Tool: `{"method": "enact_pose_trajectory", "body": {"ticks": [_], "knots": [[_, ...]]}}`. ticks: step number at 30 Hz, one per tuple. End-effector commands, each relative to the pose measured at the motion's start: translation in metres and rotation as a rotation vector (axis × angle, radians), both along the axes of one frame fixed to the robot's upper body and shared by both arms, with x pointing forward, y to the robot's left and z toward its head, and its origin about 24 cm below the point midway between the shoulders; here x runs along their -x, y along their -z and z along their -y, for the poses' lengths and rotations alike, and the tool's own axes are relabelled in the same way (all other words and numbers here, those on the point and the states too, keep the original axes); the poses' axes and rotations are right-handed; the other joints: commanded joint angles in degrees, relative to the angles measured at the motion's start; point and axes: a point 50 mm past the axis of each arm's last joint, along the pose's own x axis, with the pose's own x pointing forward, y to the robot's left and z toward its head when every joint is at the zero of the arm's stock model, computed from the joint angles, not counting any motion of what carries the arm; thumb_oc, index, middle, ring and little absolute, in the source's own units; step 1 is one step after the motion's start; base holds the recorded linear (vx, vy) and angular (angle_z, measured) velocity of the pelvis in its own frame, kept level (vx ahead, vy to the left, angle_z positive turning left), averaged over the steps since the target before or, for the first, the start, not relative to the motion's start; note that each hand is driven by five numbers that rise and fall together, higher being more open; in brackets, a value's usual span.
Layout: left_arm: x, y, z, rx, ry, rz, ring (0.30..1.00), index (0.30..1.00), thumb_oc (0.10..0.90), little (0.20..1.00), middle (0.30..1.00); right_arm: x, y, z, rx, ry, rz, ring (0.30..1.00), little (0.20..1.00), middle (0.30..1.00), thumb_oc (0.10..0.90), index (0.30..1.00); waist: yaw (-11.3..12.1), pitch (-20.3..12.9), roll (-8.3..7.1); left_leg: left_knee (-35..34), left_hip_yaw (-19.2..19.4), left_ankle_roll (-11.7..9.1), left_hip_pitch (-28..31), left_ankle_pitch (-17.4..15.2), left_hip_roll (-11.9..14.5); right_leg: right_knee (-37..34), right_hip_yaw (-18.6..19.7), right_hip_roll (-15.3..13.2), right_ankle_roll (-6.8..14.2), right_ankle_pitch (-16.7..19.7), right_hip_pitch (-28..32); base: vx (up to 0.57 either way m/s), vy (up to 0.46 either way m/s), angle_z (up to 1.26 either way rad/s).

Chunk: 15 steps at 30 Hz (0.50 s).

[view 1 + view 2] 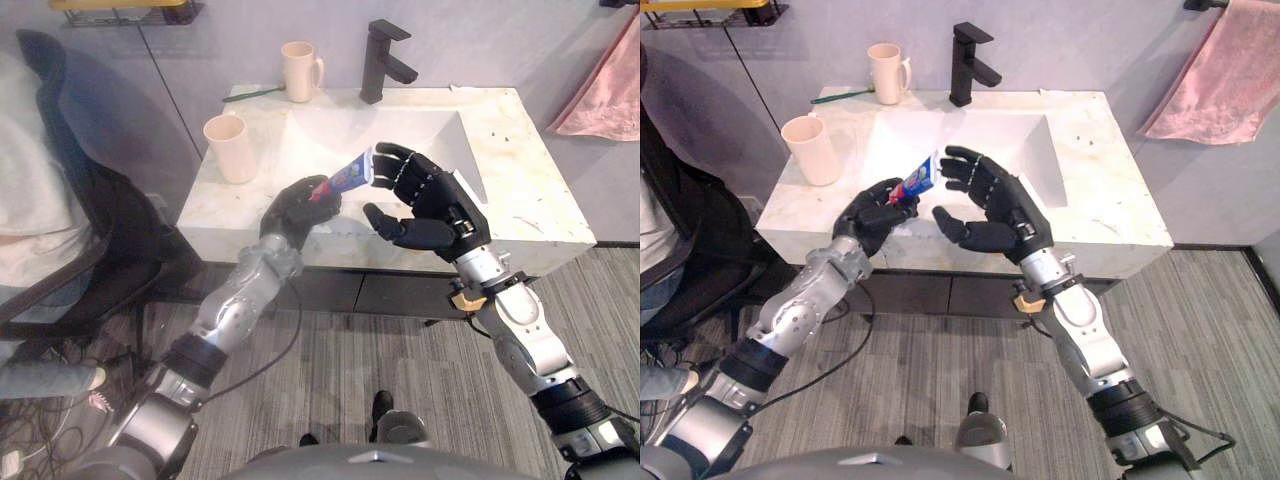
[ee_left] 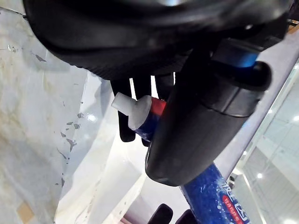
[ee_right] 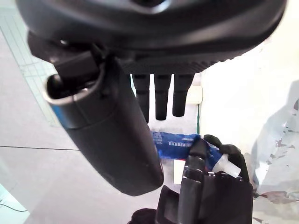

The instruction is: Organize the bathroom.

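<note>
A blue and red toothpaste tube (image 1: 350, 172) with a white cap (image 2: 138, 110) is tilted up over the front edge of the marble counter (image 1: 530, 205). My left hand (image 1: 295, 212) is shut on the tube's cap end. My right hand (image 1: 428, 200) is open beside it, thumb below and fingertips (image 1: 385, 160) right at the tube's flat end; I cannot tell whether they touch. In the right wrist view the tube (image 3: 175, 140) lies past my straight fingers, held by the left hand (image 3: 210, 186).
A beige cup (image 1: 232, 148) stands on the counter's left. A mug (image 1: 300, 70) and a green toothbrush (image 1: 255, 93) are at the back. A black faucet (image 1: 383, 60) stands behind the basin (image 1: 410, 130). A pink towel (image 1: 610, 90) hangs right. A dark chair (image 1: 90, 200) stands left.
</note>
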Motion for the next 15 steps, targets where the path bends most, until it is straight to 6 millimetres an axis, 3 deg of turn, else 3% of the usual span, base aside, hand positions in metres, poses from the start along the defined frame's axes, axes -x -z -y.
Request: {"method": "enact_pose_trajectory", "body": {"ticks": [1,4,5,6,15], "knots": [[-0.0091,-0.0339,0.0128,0.098,0.052,0.164,0.300,0.300,0.400,0.300,0.300,-0.0079,-0.0459,-0.0098,-0.111,-0.042,0.251,0.538,0.538,0.538,0.558,0.538,0.1,-5.9,-1.71,2.2,0.0,-1.4,-1.9,-0.9,-0.9,0.3,0.0,-0.6,4.8,-1.5,-1.8,0.00,-0.002,0.05],[-0.0092,-0.0326,0.0111,0.099,0.050,0.161,0.300,0.300,0.400,0.300,0.300,-0.0083,-0.0426,-0.0077,-0.115,-0.032,0.238,0.554,0.554,0.554,0.569,0.554,0.1,-5.9,-1.69,2.2,0.0,-1.4,-1.9,-0.8,-0.8,0.2,0.0,-0.6,4.8,-1.5,-1.7,0.00,-0.001,0.02],[-0.0095,-0.0329,0.0116,0.098,0.051,0.159,0.300,0.300,0.400,0.300,0.300,-0.0085,-0.0414,-0.0075,-0.115,-0.031,0.238,0.655,0.655,0.655,0.637,0.655,0.2,-5.9,-1.71,2.2,0.1,-1.4,-1.9,-0.8,-0.7,0.1,0.0,-0.7,4.9,-1.4,-1.7,0.00,0.000,0.00],[-0.0098,-0.0330,0.0120,0.099,0.052,0.160,0.300,0.300,0.400,0.300,0.300,-0.0088,-0.0422,-0.0075,-0.114,-0.028,0.242,0.900,0.900,0.900,0.800,0.900,0.2,-5.9,-1.76,2.3,0.1,-1.4,-1.9,-0.8,-0.7,0.1,0.0,-0.7,4.8,-1.4,-1.7,0.00,0.000,0.00],[-0.0096,-0.0329,0.0128,0.098,0.050,0.161,0.300,0.300,0.400,0.300,0.300,-0.0102,-0.0463,-0.0094,-0.100,-0.024,0.258,0.900,0.900,0.900,0.800,0.900,0.3,-5.8,-1.80,2.3,0.0,-1.4,-2.0,-0.7,-0.7,0.2,0.0,-0.6,4.9,-1.5,-1.7,0.00,0.000,0.00]]}}
